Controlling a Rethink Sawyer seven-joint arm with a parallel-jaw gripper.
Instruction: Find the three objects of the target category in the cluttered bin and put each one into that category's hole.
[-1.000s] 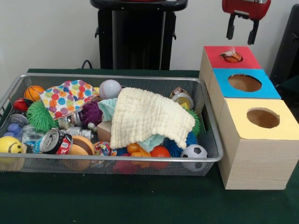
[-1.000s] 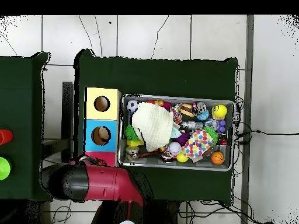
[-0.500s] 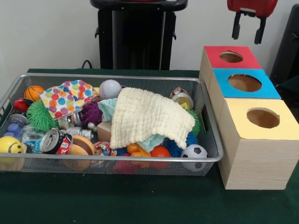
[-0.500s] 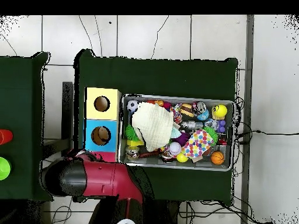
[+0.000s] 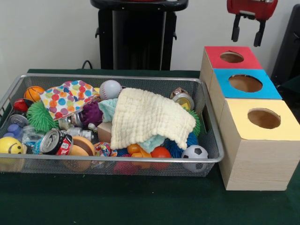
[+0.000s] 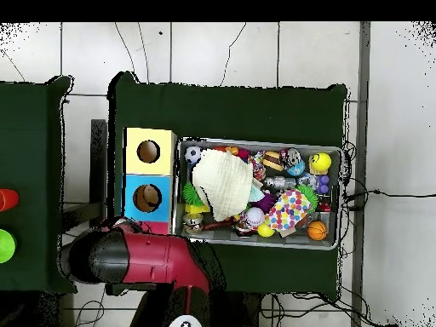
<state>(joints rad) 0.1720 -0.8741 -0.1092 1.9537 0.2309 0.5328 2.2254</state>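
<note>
The end effector (image 5: 245, 33) is hung empty above the red-topped box (image 5: 232, 57), fingers spread apart and pointed straight down.

I can't read any text from here. The crushed can (image 5: 55, 142) at the bin's (image 5: 213, 159) front has red and black printing, but no letters or brand resolve for me. The yellow ball (image 5: 10, 146) in the corner carries a drawn smiley face, the only sign I can make out. The three box tops show colour and holes only.
</note>
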